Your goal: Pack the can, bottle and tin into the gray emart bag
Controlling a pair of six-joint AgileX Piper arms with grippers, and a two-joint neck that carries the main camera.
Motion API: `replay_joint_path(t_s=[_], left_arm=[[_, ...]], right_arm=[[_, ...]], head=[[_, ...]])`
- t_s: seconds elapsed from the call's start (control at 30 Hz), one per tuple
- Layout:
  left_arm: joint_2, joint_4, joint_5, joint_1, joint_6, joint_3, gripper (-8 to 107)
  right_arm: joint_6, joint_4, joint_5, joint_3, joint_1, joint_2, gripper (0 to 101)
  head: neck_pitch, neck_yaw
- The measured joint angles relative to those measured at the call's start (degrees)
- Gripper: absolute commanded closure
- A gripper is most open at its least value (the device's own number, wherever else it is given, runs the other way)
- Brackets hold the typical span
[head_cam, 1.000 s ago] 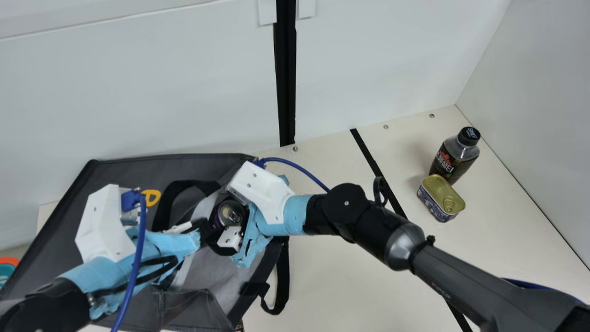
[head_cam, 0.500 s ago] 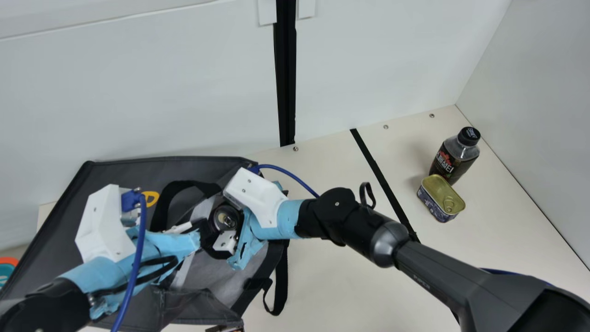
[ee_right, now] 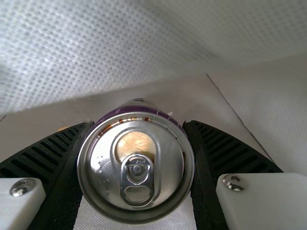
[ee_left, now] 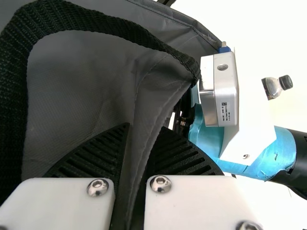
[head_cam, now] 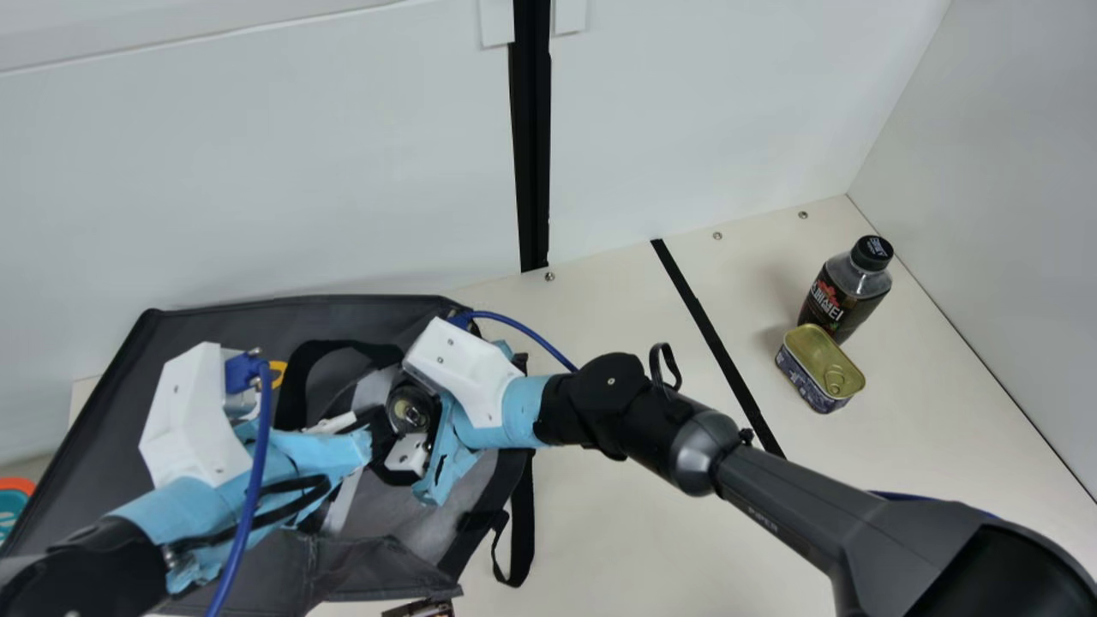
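Take the gray emart bag (head_cam: 214, 321) as your landmark; it sits open on the cream table (head_cam: 617, 531). At its mouth, your left gripper (head_cam: 374, 430) has its two ribbed fingers pinched on a fold of the bag's fabric, and your left wrist view shows the cloth running between them. A black strap (head_cam: 294, 390) of the bag loops up just beside that grip.

Your right gripper (head_cam: 406, 435) is within the bag's mouth, clamped on the can (ee_right: 136, 167). In your right wrist view a finger presses on either side of the can, its top with the pull tab facing the camera, and the bag's pale lining is around it. You cannot tell from here whether the can touches the bag's bottom.

Well apart from the bag, off to its right, you have the bottle (head_cam: 844, 296), standing on its base with its black cap on. The tin (head_cam: 823, 364) is also outside the bag on that right side, gold lid up. Off to the bag's left, you see part of an orange and teal object (head_cam: 12, 504).
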Motion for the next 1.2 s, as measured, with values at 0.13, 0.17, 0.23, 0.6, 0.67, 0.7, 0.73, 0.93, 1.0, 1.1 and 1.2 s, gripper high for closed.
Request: replay_joint_path(t_s=[0.13, 0.17, 0.23, 0.6, 0.67, 0.7, 0.73, 0.93, 1.0, 1.1, 1.2], left_arm=[[0.0, 0.0, 0.0, 0.0, 0.0, 0.0, 89], [0.0, 0.0, 0.0, 0.0, 0.0, 0.0, 89], [0.0, 0.0, 0.0, 0.0, 0.0, 0.0, 89], [0.0, 0.0, 0.0, 0.0, 0.0, 0.0, 89], [0.0, 0.0, 0.0, 0.0, 0.0, 0.0, 89], [0.0, 0.0, 0.0, 0.0, 0.0, 0.0, 89], [0.0, 0.0, 0.0, 0.0, 0.0, 0.0, 89], [0.0, 0.0, 0.0, 0.0, 0.0, 0.0, 89], [0.0, 0.0, 0.0, 0.0, 0.0, 0.0, 89], [0.0, 0.0, 0.0, 0.0, 0.0, 0.0, 89], [0.0, 0.0, 0.0, 0.0, 0.0, 0.0, 89]], right_arm=[[-0.21, 0.1, -0.06, 0.0, 0.17, 0.04, 55], [-0.21, 0.08, -0.13, 0.0, 0.18, 0.04, 51], [-0.21, 0.12, -0.2, 0.0, 0.29, -0.02, 45], [-0.41, 0.07, -0.42, 0.74, 0.21, -1.05, 10], [-0.41, 0.07, -0.42, 0.95, 0.11, -1.24, 10], [-0.41, -0.06, -0.47, 1.03, 0.05, -1.43, 10], [-0.41, -0.11, -0.49, 1.17, -0.01, -1.64, 10], [-0.16, -0.61, -0.55, 2.1, -0.57, -3.13, 10], [0.35, -0.88, -0.49, 2.48, -0.8, -3.94, 10], [1.06, -1.78, -0.3, 2.96, -1.27, -5.2, 10], [2.13, -2.48, 0.1, 3.52, -1.78, -6.45, 10]], head=[[0.0, 0.0], [0.0, 0.0], [0.0, 0.0], [0.0, 0.0], [0.0, 0.0], [0.0, 0.0], [0.0, 0.0], [0.0, 0.0], [0.0, 0.09], [0.0, 0.0], [0.0, 0.09]])
